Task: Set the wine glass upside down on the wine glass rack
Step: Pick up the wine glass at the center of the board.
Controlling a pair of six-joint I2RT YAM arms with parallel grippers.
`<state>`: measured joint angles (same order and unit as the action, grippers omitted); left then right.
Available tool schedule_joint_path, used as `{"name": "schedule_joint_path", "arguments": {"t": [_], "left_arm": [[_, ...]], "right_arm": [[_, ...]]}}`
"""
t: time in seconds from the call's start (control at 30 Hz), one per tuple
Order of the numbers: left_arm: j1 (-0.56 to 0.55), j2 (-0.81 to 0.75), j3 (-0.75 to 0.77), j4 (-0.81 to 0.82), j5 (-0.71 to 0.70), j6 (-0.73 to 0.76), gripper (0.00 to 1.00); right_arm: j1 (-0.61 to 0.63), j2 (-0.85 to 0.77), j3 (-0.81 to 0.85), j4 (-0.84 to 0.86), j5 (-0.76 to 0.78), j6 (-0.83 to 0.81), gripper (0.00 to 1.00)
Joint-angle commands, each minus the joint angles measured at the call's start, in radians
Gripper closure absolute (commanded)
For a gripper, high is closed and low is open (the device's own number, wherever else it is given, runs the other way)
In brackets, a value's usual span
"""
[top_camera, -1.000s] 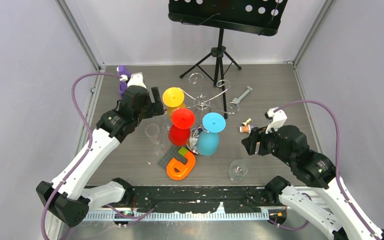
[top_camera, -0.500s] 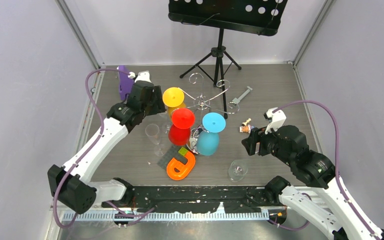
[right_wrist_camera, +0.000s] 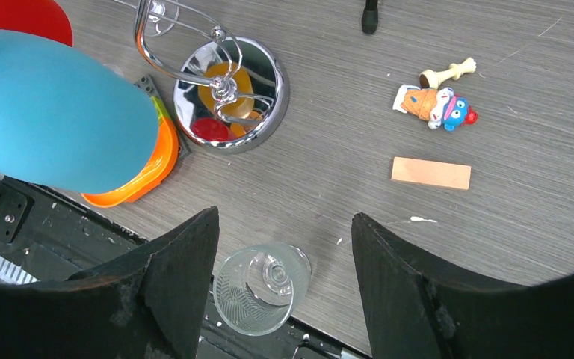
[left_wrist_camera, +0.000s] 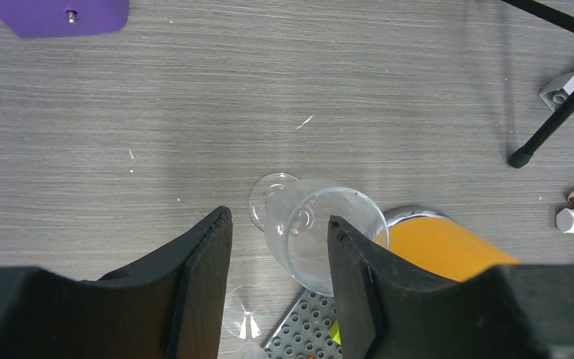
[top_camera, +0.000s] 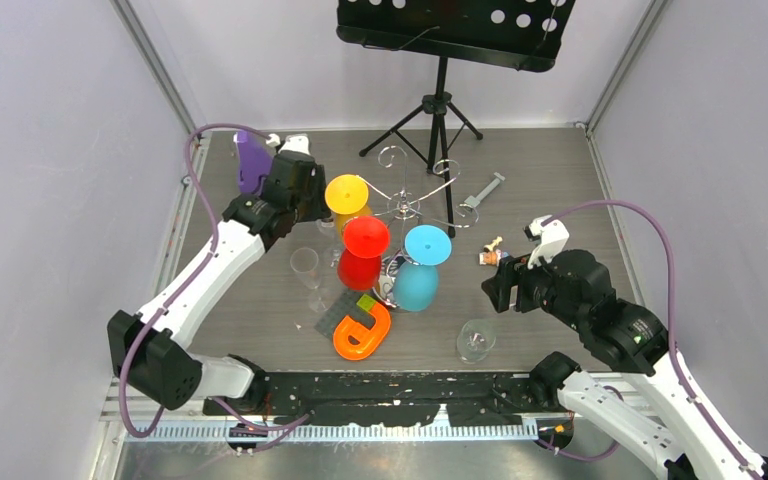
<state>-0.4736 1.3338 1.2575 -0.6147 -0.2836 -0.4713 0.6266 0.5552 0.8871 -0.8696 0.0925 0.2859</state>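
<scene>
The chrome wine glass rack stands mid-table, its mirror base plain in the right wrist view. Yellow, red and blue glasses hang upside down on it. My left gripper hovers beside the yellow glass. In the left wrist view it is open above an upright clear wine glass, whose rim passes behind the right finger. My right gripper is open above another clear glass by the front edge.
A third clear glass stands left of the red one. An orange piece on a grey studded plate lies in front of the rack. A black music stand, a purple object, small toys and a grey tool are around.
My left arm has swung back and right toward the yellow glass, and its jaws have narrowed. The right arm has not moved.
</scene>
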Motion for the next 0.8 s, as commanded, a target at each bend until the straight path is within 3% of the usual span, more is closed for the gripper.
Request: {"name": "schedule_joint_path", "arguments": {"t": [0.0, 0.23, 0.47, 0.7, 0.77], "left_arm": [[0.007, 0.016, 0.046, -0.003, -0.001, 0.028, 0.52], [0.010, 0.080, 0.081, -0.029, -0.008, 0.051, 0.61], [0.010, 0.114, 0.107, -0.048, -0.002, 0.062, 0.85], [0.011, 0.084, 0.103, -0.068, -0.036, 0.083, 1.00], [0.011, 0.065, 0.106, -0.075, -0.052, 0.088, 1.00]], "right_arm": [[-0.001, 0.011, 0.008, 0.012, -0.015, -0.013, 0.28], [-0.001, 0.020, 0.021, 0.003, -0.022, -0.022, 0.28], [-0.001, 0.012, 0.022, -0.004, -0.018, -0.026, 0.28], [-0.001, 0.020, 0.026, 0.001, -0.029, -0.017, 0.28], [-0.001, 0.021, 0.028, 0.003, -0.032, -0.015, 0.28]]}}
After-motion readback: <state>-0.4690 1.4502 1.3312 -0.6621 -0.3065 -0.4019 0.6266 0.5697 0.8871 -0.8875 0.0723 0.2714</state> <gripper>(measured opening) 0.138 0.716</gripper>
